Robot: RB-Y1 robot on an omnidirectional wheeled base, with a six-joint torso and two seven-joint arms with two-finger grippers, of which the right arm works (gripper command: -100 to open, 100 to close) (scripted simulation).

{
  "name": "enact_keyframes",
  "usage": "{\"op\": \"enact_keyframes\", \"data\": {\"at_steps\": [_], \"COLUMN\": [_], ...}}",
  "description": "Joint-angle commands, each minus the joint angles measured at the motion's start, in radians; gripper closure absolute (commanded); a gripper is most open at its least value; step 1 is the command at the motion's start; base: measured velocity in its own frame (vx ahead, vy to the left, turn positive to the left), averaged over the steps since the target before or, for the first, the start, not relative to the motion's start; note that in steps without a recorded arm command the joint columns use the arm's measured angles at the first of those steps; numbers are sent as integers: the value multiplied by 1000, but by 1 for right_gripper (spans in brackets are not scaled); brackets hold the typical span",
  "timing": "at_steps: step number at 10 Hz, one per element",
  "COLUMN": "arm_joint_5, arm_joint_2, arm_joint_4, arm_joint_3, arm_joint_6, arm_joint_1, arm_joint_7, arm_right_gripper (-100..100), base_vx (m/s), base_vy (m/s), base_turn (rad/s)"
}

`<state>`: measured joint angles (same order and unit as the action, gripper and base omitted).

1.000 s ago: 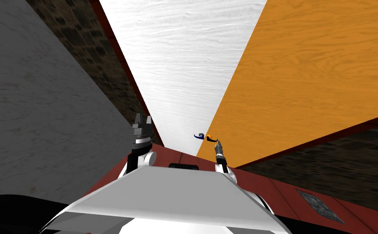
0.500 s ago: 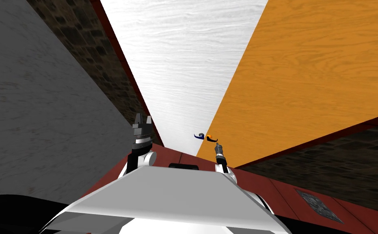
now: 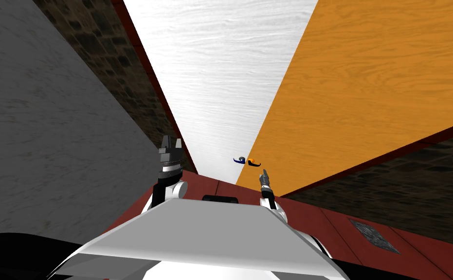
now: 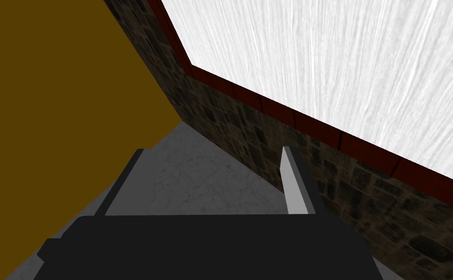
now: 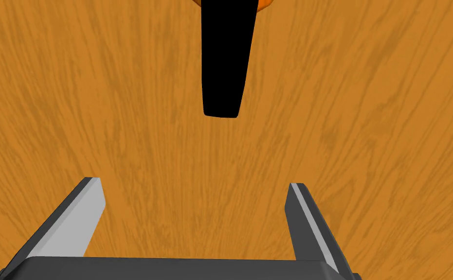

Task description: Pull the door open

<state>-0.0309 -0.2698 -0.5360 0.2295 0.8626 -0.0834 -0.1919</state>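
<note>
The right jaws stand spread and hold nothing. Their two fingers (image 5: pixel 86 214) point at the orange, wood-grained door (image 5: pixel 366 121). Ahead of the fingertips and apart from them lies the black handle (image 5: pixel 223 63), a flat lever. Its long axis runs straight away from the jaws, in line with the gap between them. Its rounded free end points back toward the jaws, and its far end meets an orange hub (image 5: pixel 265 3).

In the head view the same fingers (image 3: pixel 264 174) sit just beside the handle (image 3: pixel 255 165). The handle is low on the door (image 3: pixel 366 87), close to the edge where the door meets a white grained plane (image 3: pixel 220 73). From its hub the lever points away from that edge, across the door face. A dark blue handle (image 3: pixel 240 160) shows on the other side of the edge.

The left jaws are also spread and empty, with their fingers (image 3: pixel 170 144) raised well apart from the door. Beyond them the left wrist view shows a grey marbled surface (image 4: pixel 196 180), a dark stone wall (image 4: pixel 269 141) with a dark red strip (image 4: pixel 293 114), and a flat brown surface (image 4: pixel 50 97).

A dark red tiled surface (image 3: pixel 327 221) carries a grey patterned panel (image 3: pixel 373 236).
</note>
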Motion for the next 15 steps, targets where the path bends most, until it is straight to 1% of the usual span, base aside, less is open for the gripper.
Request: {"op": "enact_keyframes", "data": {"at_steps": [1, 3, 4, 5, 6, 7, 8, 9, 11, 12, 13, 14, 15], "arm_joint_5": [3, 10, 15, 24, 26, 23, 7, 5, 5, 5, -10, -10, -20], "arm_joint_2": [-1, 6, 13, 27, 29, 28, -4, -8, -8, -8, -37, -37, -54], "arm_joint_4": [-1, -7, -11, -18, -19, 7, 20, 22, 16, 22, 35, 35, 44], "arm_joint_3": [-5, -17, -26, -43, -45, -40, -14, -10, -10, -10, 15, 15, 31], "arm_joint_6": [1, 1, 1, 1, 1, 17, 20, 21, 21, 21, 26, 26, 32], "arm_joint_1": [-1, -7, -14, -26, -28, -35, -7, -3, -3, -3, 22, 22, 37], "arm_joint_7": [-7, -14, -17, -22, -22, -16, -21, -21, -21, -21, -25, -25, -29], "arm_right_gripper": [-100, -100, -100, -100, -100, -100, -100, -100, -100, -100, -100, -100, -100], "base_vx": [-161, -174, -181, -198, -122, -38, 38, 73, 38, 7, 79, 91, 144], "base_vy": [119, 41, 37, 58, 40, 12, 0, 4, -1, -6, -14, -23, -50], "base_turn": [11, 17, 47, 80, 41, 2, -69, -47, 4, 4, -40, -30, 12]}}
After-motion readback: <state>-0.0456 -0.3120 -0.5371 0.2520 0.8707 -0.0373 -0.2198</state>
